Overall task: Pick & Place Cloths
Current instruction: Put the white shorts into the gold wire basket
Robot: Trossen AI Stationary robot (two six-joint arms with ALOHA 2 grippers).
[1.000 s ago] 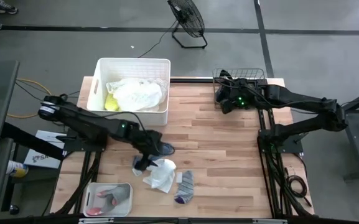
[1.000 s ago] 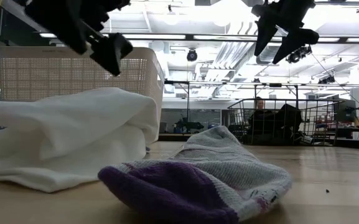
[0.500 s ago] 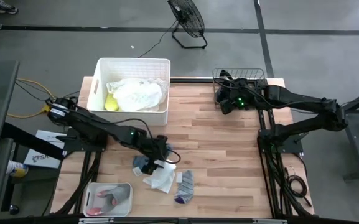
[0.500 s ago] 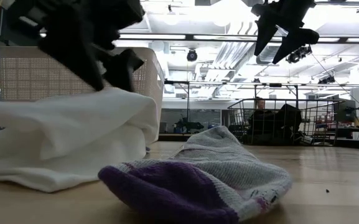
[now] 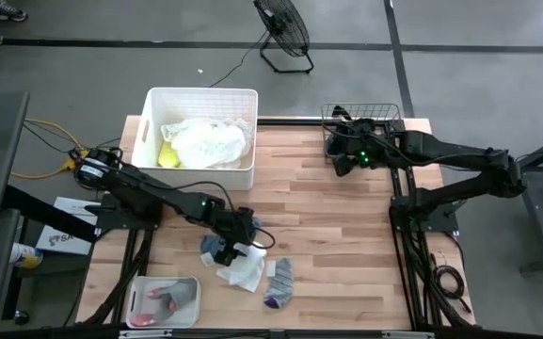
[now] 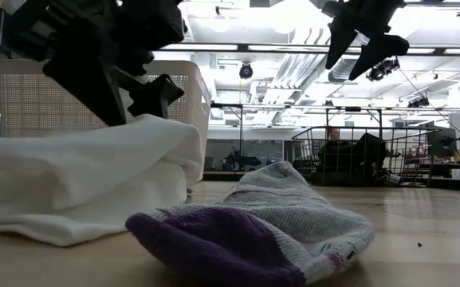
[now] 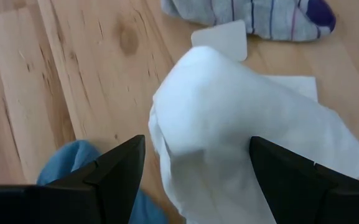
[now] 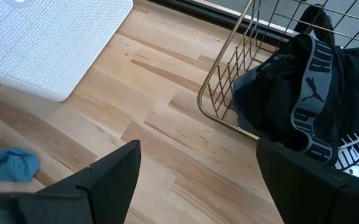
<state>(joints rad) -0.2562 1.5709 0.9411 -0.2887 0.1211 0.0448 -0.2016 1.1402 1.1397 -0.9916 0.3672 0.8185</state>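
The left gripper (image 7: 191, 171) hangs with fingers spread, straddling the crumpled white cloth (image 7: 241, 130) at lower centre of the high view; the cloth lies squarely between them. The right gripper (image 5: 346, 155), also spread, waits far off by the wire basket (image 5: 384, 115).

White cloth (image 7: 241, 130) between open hand (image 7: 195, 165) fingers, blue cloth (image 7: 67, 165), striped sock (image 7: 260, 15)

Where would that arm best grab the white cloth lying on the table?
Probably at the raised fold of the white cloth, coming straight down from above. That hump stands proud of the table, and the open left gripper already straddles it, one finger on each side.
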